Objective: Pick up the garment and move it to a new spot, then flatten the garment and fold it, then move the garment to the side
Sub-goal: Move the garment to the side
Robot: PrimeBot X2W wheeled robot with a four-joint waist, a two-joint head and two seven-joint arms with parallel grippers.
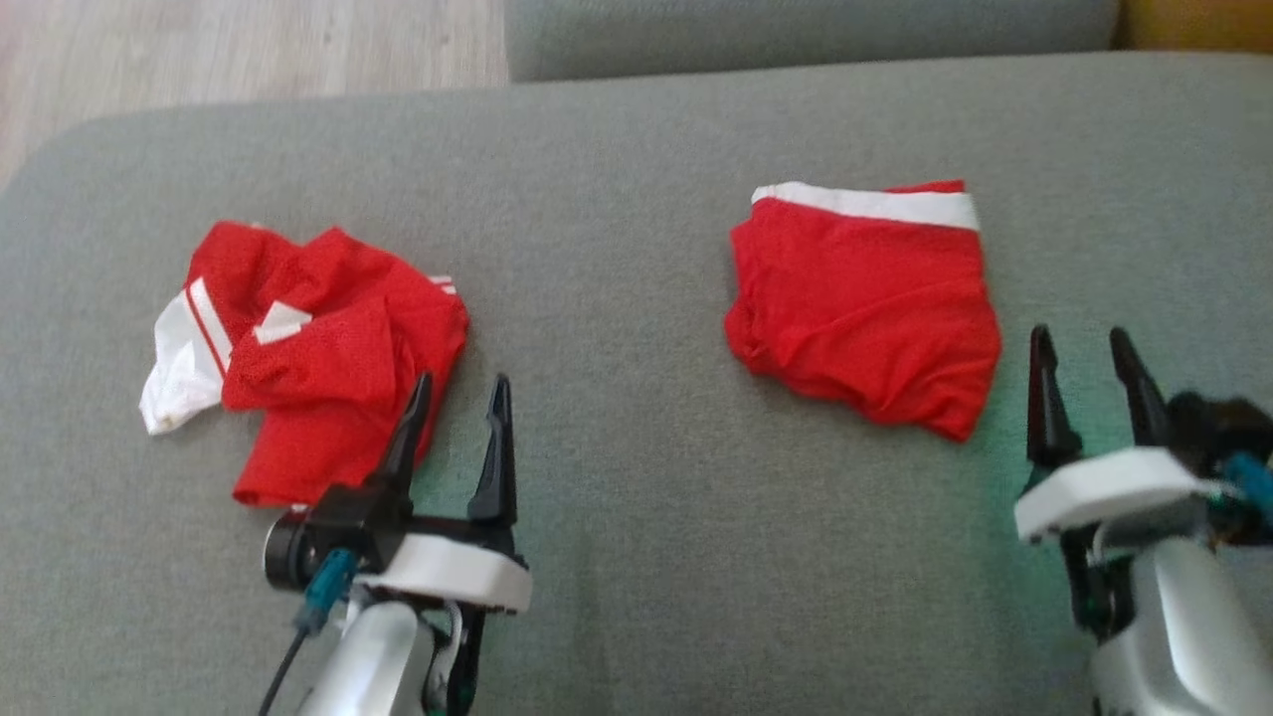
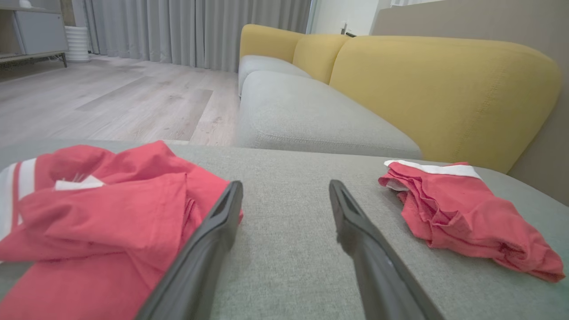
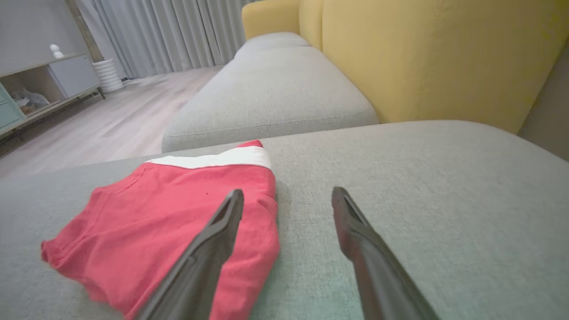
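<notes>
A folded red garment (image 1: 865, 303) with a white waistband lies on the grey cushion (image 1: 617, 249), right of centre; it shows too in the left wrist view (image 2: 466, 213) and the right wrist view (image 3: 178, 226). My right gripper (image 1: 1084, 343) stands open just right of its lower corner, holding nothing. A crumpled red and white garment (image 1: 308, 348) lies at the left, seen as well in the left wrist view (image 2: 98, 213). My left gripper (image 1: 462, 388) is open at its right edge, its left finger over the cloth, nothing between the fingers.
The cushion's far edge meets a second grey seat (image 1: 796, 30) with yellow backrests (image 2: 440, 84). Wooden floor (image 1: 199, 60) lies beyond the far left corner. A low cabinet (image 3: 40, 89) and curtains (image 2: 186, 31) stand across the room.
</notes>
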